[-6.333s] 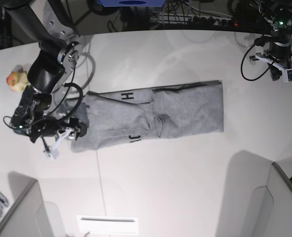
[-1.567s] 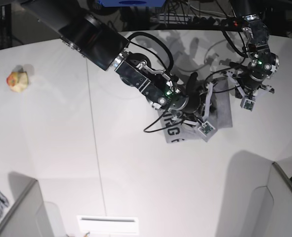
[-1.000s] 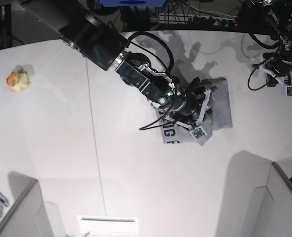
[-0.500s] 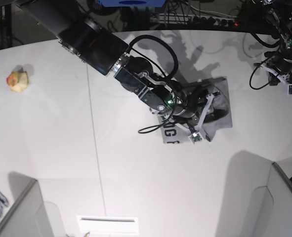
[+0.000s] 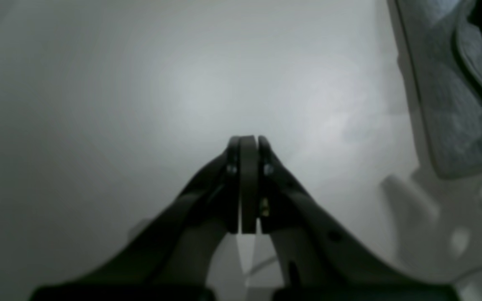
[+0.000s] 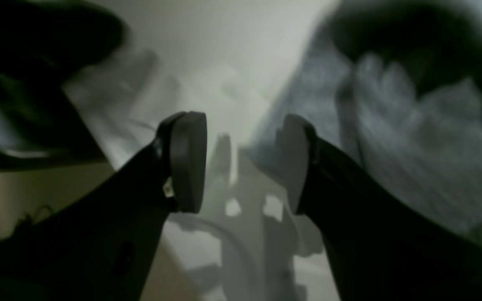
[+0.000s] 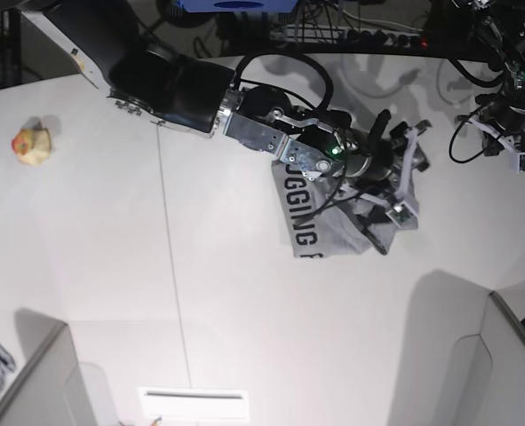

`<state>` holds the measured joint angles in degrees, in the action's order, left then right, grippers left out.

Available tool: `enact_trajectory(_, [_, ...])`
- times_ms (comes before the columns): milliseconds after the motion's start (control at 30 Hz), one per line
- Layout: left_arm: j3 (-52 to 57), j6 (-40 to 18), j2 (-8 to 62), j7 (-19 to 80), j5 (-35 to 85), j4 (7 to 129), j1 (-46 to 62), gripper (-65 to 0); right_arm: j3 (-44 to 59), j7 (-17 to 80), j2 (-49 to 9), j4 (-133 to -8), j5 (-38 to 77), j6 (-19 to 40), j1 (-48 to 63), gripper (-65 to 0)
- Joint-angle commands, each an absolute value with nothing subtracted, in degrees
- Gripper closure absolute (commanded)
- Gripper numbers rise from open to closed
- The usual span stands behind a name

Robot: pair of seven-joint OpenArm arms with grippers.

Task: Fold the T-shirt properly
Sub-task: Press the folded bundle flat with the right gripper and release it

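Looking at my right gripper (image 6: 241, 167), the jaws stand apart with nothing between them, hovering over the T-shirt (image 7: 329, 217), whose grey fabric bunches at its 2 o'clock. Left gripper (image 5: 244, 184) is clenched empty, parked off at the shirt's 2 o'clock. Shirt's mostly folded, lettering up, but the right edge looks rumpled, needs tidying.

This looks like a robot lab, not a home. A big white surface (image 7: 111, 266) fills the room, and two black robot arms reach over it. Behind its far edge lie lots of dark cables (image 7: 333, 27) and a power strip (image 7: 382, 37) with a small red light. Grey divider walls (image 7: 502, 364) stand at the near corners.
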<state>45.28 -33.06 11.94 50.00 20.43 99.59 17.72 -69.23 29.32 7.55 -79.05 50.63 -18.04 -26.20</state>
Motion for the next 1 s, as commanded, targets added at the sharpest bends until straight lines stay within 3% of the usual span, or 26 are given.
enact_trajectory(0, [45.7,-33.3,13.1,49.0,21.1,100.4,17.5,0.0,-68.7,27.9,8.8,-82.5,51.2,-17.1,-28.5,-27.6])
enact_trajectory(67, [45.8,-33.3,13.1,49.0,21.1,100.6,17.8,0.0,-67.6,28.0,7.1,-86.3,51.2,-17.2,-29.5,-24.5])
enact_trajectory(133, [46.2,-33.3,12.9,49.0,21.1,101.6,17.9,0.0,-64.2,28.6,3.6,-89.5,51.3,-17.2,-29.6,-12.5])
enact_trajectory(167, [47.7,-33.3,12.7,49.0,21.1,102.2,17.9,0.0,-62.0,29.5,1.9,-90.3,51.3,-17.2,-29.6,-3.0])
enact_trajectory(200, [49.4,-33.3,12.4,49.0,21.1,102.5,17.9,0.0,-59.6,30.4,0.7,-90.7,51.3,-17.2,-29.5,0.0])
enact_trajectory(367, [55.8,-34.1,11.0,49.0,21.2,102.8,18.2,0.0,-52.0,33.0,-2.9,-88.0,51.2,-17.2,-28.3,0.0])
enact_trajectory(533, [59.2,-38.4,11.0,49.0,21.2,102.5,18.2,0.0,-52.1,32.9,-4.4,-80.4,51.0,-17.2,-29.4,0.0])
enact_trajectory(800, [61.4,-39.0,11.0,49.0,21.1,102.3,18.1,0.0,-52.6,33.3,1.0,-75.3,40.2,-16.8,-25.3,0.0])
enact_trajectory(967, [61.3,-39.0,11.0,49.0,21.1,102.3,17.9,0.0,-59.2,33.2,3.7,-76.9,39.9,-16.8,-24.4,0.0])
